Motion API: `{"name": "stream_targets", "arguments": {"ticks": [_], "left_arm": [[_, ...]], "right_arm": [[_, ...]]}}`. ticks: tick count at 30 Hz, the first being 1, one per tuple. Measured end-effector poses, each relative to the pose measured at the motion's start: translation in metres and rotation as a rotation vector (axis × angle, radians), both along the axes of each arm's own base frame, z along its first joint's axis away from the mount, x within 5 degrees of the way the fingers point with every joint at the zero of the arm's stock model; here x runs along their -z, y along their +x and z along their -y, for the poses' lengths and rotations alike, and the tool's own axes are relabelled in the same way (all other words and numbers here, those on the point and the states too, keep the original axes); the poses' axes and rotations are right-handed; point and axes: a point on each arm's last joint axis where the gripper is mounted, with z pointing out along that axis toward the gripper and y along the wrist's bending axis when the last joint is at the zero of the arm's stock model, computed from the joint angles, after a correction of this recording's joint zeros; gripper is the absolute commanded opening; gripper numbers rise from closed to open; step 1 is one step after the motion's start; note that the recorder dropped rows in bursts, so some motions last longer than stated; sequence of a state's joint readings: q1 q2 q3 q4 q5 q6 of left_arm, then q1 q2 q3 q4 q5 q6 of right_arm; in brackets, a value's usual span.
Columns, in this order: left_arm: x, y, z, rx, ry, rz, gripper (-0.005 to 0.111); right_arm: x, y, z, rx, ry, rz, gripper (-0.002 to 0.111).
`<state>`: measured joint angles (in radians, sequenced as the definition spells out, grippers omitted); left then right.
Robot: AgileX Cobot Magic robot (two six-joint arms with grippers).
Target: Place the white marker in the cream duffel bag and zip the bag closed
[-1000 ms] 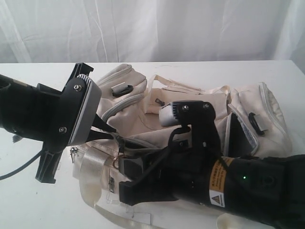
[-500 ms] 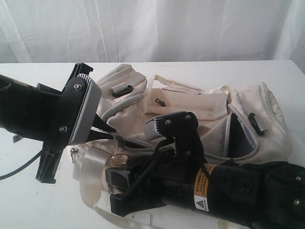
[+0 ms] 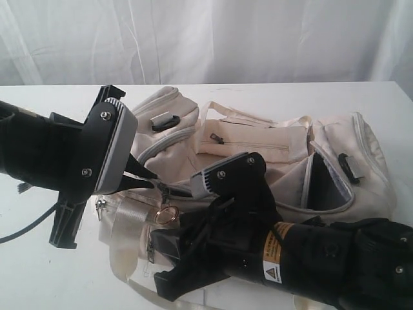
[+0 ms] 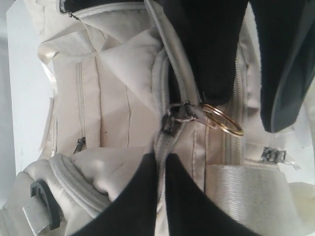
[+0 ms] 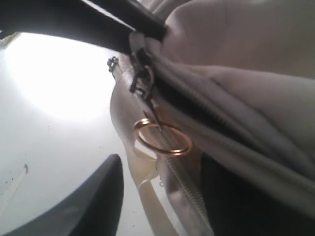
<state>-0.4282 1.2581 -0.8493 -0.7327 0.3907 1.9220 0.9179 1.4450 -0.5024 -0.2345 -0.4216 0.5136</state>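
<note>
The cream duffel bag [image 3: 258, 139] lies across the white table. My left gripper [image 3: 155, 183] is shut on the grey zip tape [image 4: 161, 147] at the bag's near end, just behind the zip slider [image 4: 173, 114]. A gold ring [image 4: 222, 118] hangs from the slider. My right gripper [image 5: 162, 196] is open, with its dark fingers [image 5: 83, 196] either side of the zip edge just short of the gold ring [image 5: 162, 137], which it does not touch. A dark gap shows along the zip. The white marker is out of view.
The shiny webbing strap [image 3: 126, 226] trails over the bag's near end onto the table [image 3: 39, 271]. Black clips [image 3: 166, 119] sit on the side pockets, and one pocket [image 3: 329, 187] gapes open on the right. A white curtain hangs behind.
My right arm has swung left and lower along the bag toward the gold ring, uncovering the right-hand pocket. The left gripper has kept its hold and not moved.
</note>
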Motion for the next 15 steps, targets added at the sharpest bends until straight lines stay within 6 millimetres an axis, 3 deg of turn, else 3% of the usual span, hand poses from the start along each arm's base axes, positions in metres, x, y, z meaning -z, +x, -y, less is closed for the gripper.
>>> {"name": "stream_targets", "arguments": {"ticks": [8,15], "left_arm": [[0.0000,0.0000,0.0000,-0.004,-0.003,-0.004,0.000],[-0.0001,0.0003,-0.0001,-0.014,-0.008,-0.008,0.000]], "right_arm": [[0.0027,-0.0004,0.0030,-0.005,-0.063,0.009,0.047],[-0.0052,0.0061,0.0069,0.035,-0.082,0.138,0.047]]}}
